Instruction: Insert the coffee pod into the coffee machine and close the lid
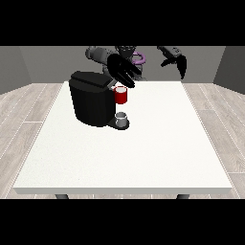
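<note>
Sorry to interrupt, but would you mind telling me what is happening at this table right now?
A humanoid robot stands behind a white table with a black coffee machine. The hand at the view's left hovers with straight fingers above a red thing at the machine. A grey thing sits at the machine's base. The hand at the view's right hangs in the air, holding nothing.

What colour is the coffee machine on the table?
Black; the coffee machine shows best in the front view.
</note>
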### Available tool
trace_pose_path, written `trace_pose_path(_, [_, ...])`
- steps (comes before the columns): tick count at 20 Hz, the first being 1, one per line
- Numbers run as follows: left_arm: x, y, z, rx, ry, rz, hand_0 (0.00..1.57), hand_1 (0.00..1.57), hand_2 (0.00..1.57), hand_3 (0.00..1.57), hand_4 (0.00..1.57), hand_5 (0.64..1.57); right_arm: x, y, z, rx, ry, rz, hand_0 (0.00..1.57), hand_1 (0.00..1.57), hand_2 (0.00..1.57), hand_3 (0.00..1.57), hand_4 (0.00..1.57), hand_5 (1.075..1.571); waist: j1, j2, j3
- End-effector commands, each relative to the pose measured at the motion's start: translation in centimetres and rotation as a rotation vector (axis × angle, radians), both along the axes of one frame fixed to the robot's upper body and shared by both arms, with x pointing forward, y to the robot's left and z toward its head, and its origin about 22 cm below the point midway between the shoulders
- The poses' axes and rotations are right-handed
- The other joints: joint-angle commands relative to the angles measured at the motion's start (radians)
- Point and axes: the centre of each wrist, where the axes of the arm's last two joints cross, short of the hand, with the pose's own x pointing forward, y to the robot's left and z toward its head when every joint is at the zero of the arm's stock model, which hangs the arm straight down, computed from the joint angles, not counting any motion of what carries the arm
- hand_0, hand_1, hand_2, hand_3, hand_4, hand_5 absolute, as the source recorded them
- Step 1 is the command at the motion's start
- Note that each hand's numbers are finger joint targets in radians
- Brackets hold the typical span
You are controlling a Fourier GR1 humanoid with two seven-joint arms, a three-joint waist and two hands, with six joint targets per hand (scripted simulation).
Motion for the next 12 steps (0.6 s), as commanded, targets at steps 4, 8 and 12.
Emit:
trace_pose_path(4, [0.9,-1.7,1.8,0.01,-0.039,-0.067,0.0,0.0,0.0,0.0,0.0,1.571,-0.3,6.8,3.9,0.05,-0.208,0.257,0.0,0.0,0.0,0.0,0.0,1.571,0.133,0.054,-0.041])
trace_pose_path(8, [0.9,-1.9,3.1,0.001,-0.096,-0.075,0.0,0.0,0.0,0.0,0.31,1.571,0.4,7.1,4.7,0.078,-0.292,0.267,0.0,0.0,0.0,0.0,0.0,1.571,0.132,0.11,-0.0416])
trace_pose_path(12, [1.8,-0.7,3.7,-0.007,-0.083,-0.045,0.0,0.0,0.0,0.0,0.3,1.571,0.7,9.9,6.6,0.08,-0.244,0.346,0.0,0.0,0.0,0.0,0.05,1.571,0.088,0.099,-0.0424])
